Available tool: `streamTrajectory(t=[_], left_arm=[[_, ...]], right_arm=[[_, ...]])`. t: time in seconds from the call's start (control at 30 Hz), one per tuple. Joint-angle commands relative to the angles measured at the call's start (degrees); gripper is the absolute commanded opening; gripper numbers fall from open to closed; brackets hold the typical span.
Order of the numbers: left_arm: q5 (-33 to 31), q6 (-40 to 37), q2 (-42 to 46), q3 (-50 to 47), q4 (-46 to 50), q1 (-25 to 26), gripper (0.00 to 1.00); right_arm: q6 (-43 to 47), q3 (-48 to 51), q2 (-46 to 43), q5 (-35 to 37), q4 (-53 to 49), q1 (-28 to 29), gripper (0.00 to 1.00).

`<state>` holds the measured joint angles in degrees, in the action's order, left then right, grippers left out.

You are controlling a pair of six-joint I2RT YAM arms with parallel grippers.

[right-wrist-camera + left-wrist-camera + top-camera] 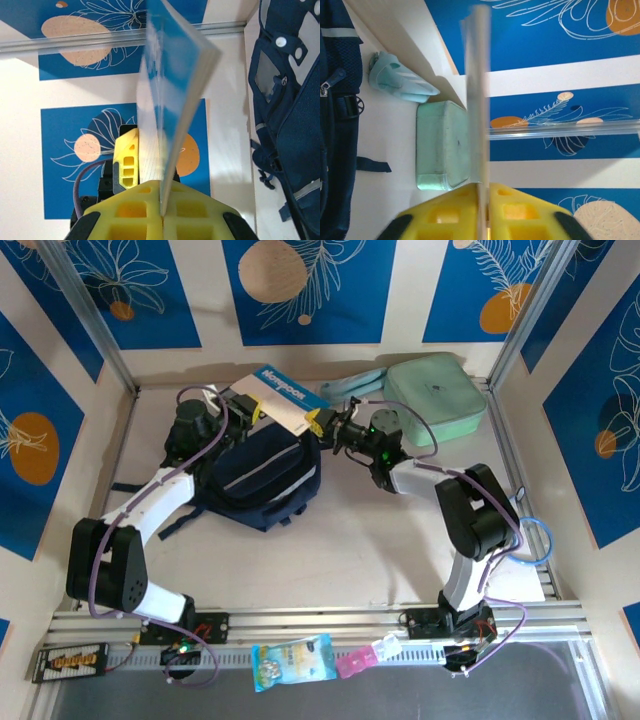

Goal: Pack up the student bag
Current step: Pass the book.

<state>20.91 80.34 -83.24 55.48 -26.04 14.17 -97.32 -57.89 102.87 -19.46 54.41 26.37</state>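
student bag (262, 475) lies near blue notebook (283, 400) clamped in right end effector (319, 425).

A blue book (283, 398) held over the student bag (265, 475).
The left gripper (247, 406) and the right gripper (318, 426) each seem to pinch one end of the blue book above the bag's far edge; a mint green case (436, 398) lies apart at the back right.

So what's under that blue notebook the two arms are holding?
The navy backpack lies on the table, its top end under the notebook. The notebook hides that end, so whether it's unzipped can't be seen.
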Motion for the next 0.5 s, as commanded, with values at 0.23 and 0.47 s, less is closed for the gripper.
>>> streamTrajectory(t=[0.23, 0.47], left_arm=[[1.0, -22.5, 3.9, 7.9, 27.8, 0.5, 0.81], [-1.4, -50.9, 0.0, 17.5, 52.0, 2.7, 0.97]], right_arm=[[13.1, 6.8, -11.2, 0.6, -7.8, -5.3, 0.0], [28.5, 10.9, -23.5, 2.0, -27.7, -10.3, 0.0]])
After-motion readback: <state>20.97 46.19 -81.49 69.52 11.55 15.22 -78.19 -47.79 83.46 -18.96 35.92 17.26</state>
